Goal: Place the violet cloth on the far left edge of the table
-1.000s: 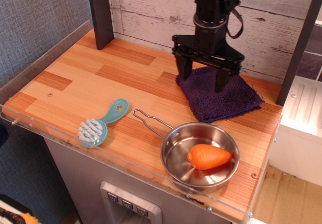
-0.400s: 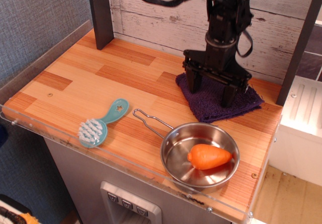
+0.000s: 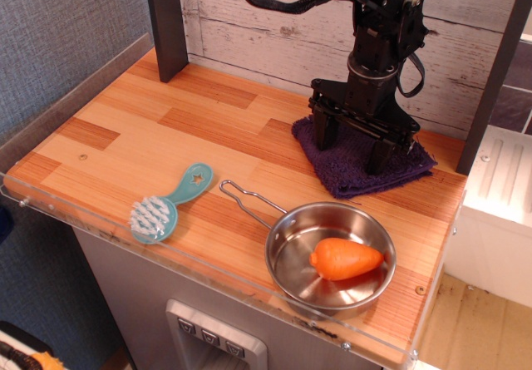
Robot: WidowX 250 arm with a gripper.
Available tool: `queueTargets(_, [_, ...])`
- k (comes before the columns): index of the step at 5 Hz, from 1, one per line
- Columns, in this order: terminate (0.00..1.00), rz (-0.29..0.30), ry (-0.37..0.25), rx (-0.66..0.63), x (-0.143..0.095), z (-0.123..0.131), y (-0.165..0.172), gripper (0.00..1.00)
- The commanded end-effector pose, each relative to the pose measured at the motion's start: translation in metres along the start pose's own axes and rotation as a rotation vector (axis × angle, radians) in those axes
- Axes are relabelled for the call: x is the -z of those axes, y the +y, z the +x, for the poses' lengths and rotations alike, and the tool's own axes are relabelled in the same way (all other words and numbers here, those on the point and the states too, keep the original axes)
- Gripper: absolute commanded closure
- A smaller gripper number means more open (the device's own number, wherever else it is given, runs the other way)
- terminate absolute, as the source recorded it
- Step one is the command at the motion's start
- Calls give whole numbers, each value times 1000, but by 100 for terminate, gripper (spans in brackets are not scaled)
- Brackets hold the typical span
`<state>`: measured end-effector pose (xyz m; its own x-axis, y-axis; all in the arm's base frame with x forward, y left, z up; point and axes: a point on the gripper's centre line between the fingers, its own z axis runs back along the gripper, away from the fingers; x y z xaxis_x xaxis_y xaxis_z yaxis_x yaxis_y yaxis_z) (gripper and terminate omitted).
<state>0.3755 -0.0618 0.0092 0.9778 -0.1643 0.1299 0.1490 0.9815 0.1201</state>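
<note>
The violet cloth (image 3: pixel 349 170) is a dark purple fuzzy towel lying flat at the back right of the wooden table (image 3: pixel 166 120). My gripper (image 3: pixel 351 155) is black, points straight down and is open, with both fingertips pressed onto or just above the cloth, one near its left part and one near its right part. The cloth's middle is partly hidden behind the fingers. The far left edge of the table lies well away from the cloth.
A steel pan (image 3: pixel 291 262) with an orange carrot (image 3: pixel 345 258) stands at the front right, its wire handle pointing back left. A teal brush (image 3: pixel 169 204) lies at the front middle. A dark post (image 3: pixel 166 21) stands at the back left.
My gripper has moved right and down, from hovering over the cloth's left part to sitting low on the cloth. The cloth's front left edge has shifted slightly right; the pan and brush have not moved.
</note>
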Motion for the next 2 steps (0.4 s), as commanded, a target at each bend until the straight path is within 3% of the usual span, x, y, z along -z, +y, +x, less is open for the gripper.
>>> queueTargets(1, [0,41,80,-155,15,-16,62,0])
queueTargets(2, [0,41,88,-261,10,-20,107,0])
